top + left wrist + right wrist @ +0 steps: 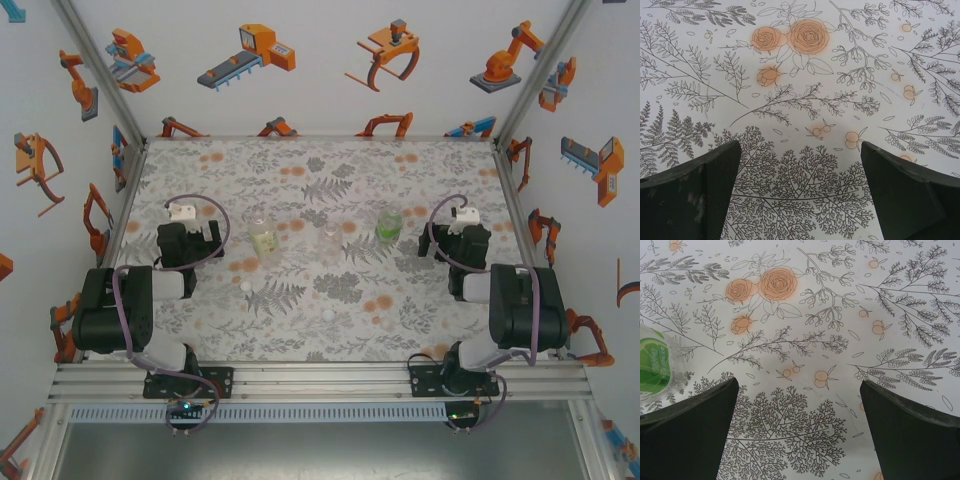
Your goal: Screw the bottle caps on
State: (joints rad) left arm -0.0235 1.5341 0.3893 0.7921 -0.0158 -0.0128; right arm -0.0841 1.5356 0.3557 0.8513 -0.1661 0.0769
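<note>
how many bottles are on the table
3, in a row: yellowish bottle on the left, clear bottle in the middle, green bottle on the right.

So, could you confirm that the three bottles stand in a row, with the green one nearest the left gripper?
Not quite: the green bottle is nearest the right gripper, as the top external view shows; the rest holds.

The left gripper (800, 150) hangs above the patterned cover (685, 120) of the table, its two dark fingers (695, 195) spread wide apart. Grey fern prints (800, 185) lie between them. Beyond the fingers, two orange roses (790, 37) are printed side by side.
</note>
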